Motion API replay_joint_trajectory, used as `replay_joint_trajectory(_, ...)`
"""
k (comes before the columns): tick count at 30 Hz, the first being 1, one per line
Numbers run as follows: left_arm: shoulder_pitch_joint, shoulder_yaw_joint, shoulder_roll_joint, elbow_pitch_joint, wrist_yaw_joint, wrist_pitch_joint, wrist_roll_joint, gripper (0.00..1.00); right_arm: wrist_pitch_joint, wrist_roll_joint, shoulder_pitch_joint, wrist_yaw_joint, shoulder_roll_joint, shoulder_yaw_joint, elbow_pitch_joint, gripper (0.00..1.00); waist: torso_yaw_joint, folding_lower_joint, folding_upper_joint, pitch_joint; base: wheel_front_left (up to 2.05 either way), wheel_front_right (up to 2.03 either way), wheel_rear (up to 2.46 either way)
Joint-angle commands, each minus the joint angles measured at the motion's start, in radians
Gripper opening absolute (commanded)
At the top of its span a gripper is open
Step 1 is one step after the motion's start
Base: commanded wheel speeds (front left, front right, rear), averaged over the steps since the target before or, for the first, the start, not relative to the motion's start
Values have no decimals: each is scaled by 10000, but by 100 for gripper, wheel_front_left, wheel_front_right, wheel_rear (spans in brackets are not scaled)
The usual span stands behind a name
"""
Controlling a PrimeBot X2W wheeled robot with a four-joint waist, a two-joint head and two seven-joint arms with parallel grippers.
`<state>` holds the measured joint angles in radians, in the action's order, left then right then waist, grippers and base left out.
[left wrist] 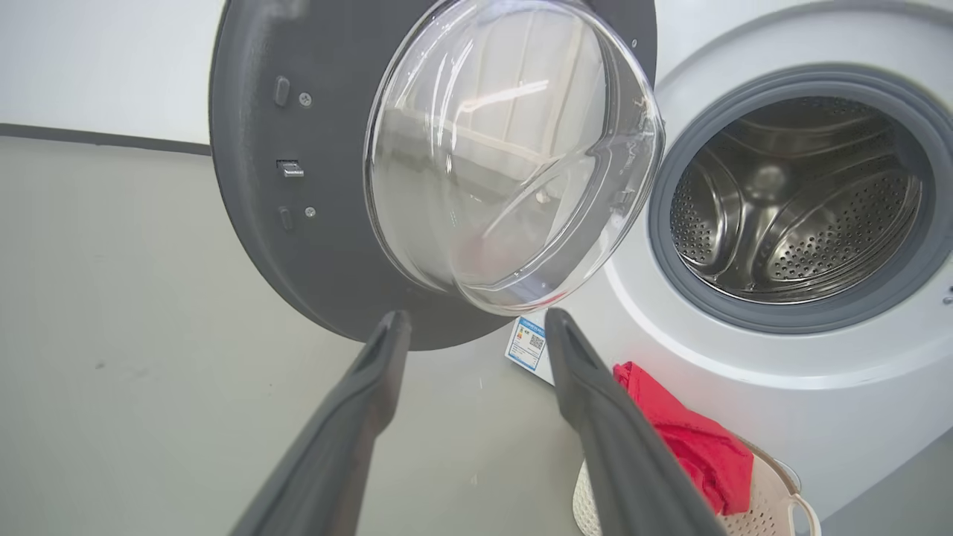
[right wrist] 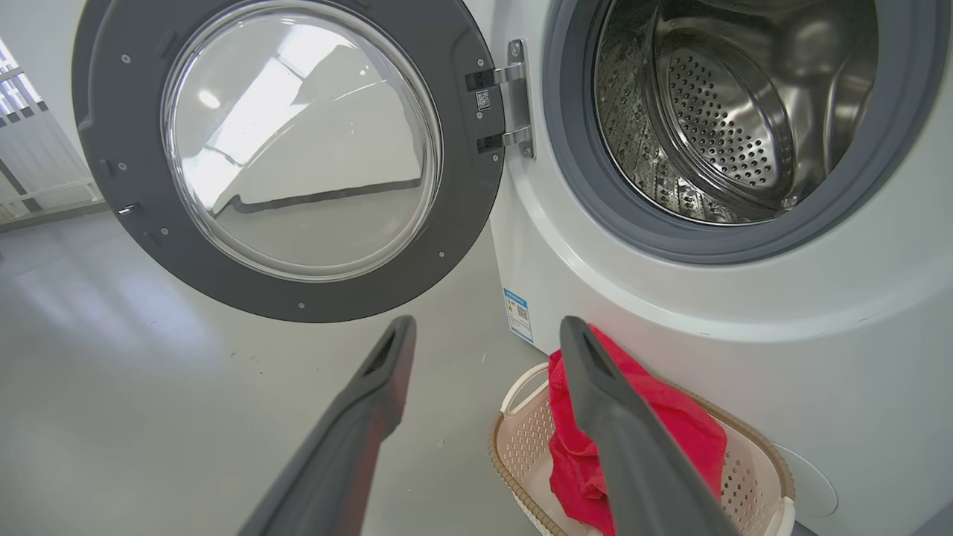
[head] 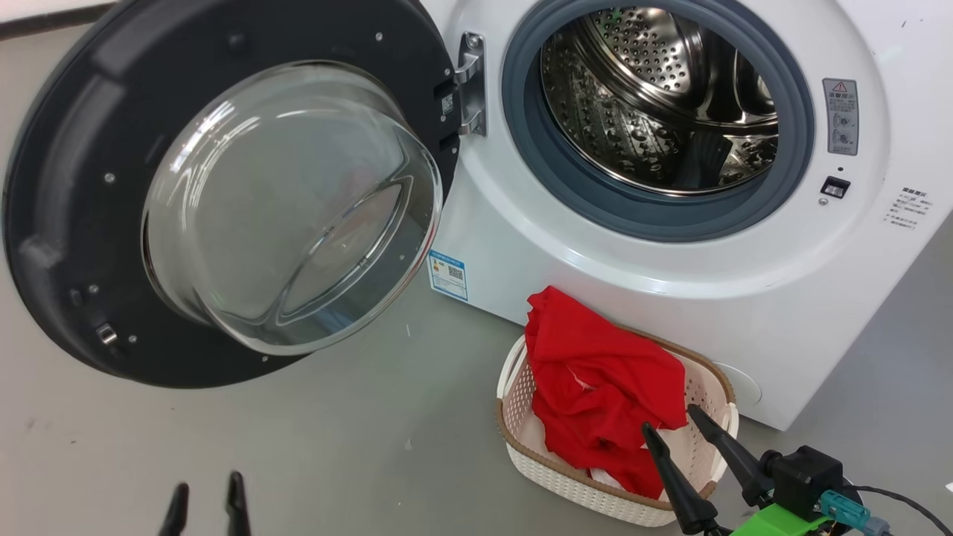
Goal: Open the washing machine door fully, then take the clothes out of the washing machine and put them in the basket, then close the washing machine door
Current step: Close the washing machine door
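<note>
1. Fingers on the left end effector (head: 207, 484) stand apart with nothing between them, low at 7 o'clock in the head view. The right end effector (head: 670, 418), at 5 o'clock, is equally spread and empty, its tips hanging over the near end of the basket (head: 566, 487).
2. Red clothes (head: 595, 372) lie heaped in that basket, which stands on the floor (head: 298, 447) just beside the front of the washing machine (head: 670, 290), at 5 o'clock.
3. At 1 o'clock the drum (head: 655, 97) shows bare steel. No fabric can be seen inside, so unloading looks finished.
4. At 10 o'clock the door (head: 67, 186) is swung wide on its hinge (head: 470, 82), inner glass dome facing the robot.
5. Judged from this, the step in hand is the last one: closing the door.
6. That next move calls for the left end effector, the nearer one, to get behind the door's free edge at 9 o'clock. It would then sweep the door toward 1 o'clock until the latch (head: 106, 333) catches. The right arm should keep clear of the opening and the basket.
</note>
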<state>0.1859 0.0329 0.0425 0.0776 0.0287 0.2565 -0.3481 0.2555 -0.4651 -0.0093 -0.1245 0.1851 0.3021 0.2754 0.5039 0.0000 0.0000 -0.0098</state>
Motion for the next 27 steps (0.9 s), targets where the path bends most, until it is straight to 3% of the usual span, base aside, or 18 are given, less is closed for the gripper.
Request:
replay_joint_trajectory(1, -364, 457, 77, -509, -104, 53, -62, 40, 63, -4, -361, -62, 99, 135, -240, 100, 28, 0, 0, 32, 0, 0, 0)
replay_joint_trajectory(3, -550, 687, 77, -901, -193, 53, -190, 0, 63, -2, -327, -62, 97, 91, -256, 100, 55, 0, 0, 60, 0, 0, 0)
replay_joint_trajectory(11, -1787, 2043, 243, -2307, -930, 53, 478, 0, 63, 39, -293, -62, 130, 81, -284, 100, 61, 0, 0, 331, 0, 0, 0)
replay_joint_trajectory(15, -3184, 3025, 871, -2341, -1287, 53, 358, 0, 63, 55, -407, -62, 214, 165, -305, 100, -8, 0, 0, 556, 0, 0, 0)
replay_joint_trajectory(20, -5271, 4161, 2220, -1310, -1541, 53, -750, 0, 63, 46, -573, -62, 359, 329, -307, 100, -188, 0, 0, 853, 0, 0, 0)
replay_joint_trajectory(21, -5968, 4257, 2857, -579, -1575, 53, -1183, 0, 63, 38, -625, -62, 400, 395, -295, 100, -266, 0, 0, 945, 0, 0, 0)
replay_joint_trajectory(27, -7750, 4062, 4714, 2400, -1590, -6, -2953, 0, 63, 16, -874, -62, 497, 691, -238, 100, -559, 0, 0, 1200, 0, 0, 0)
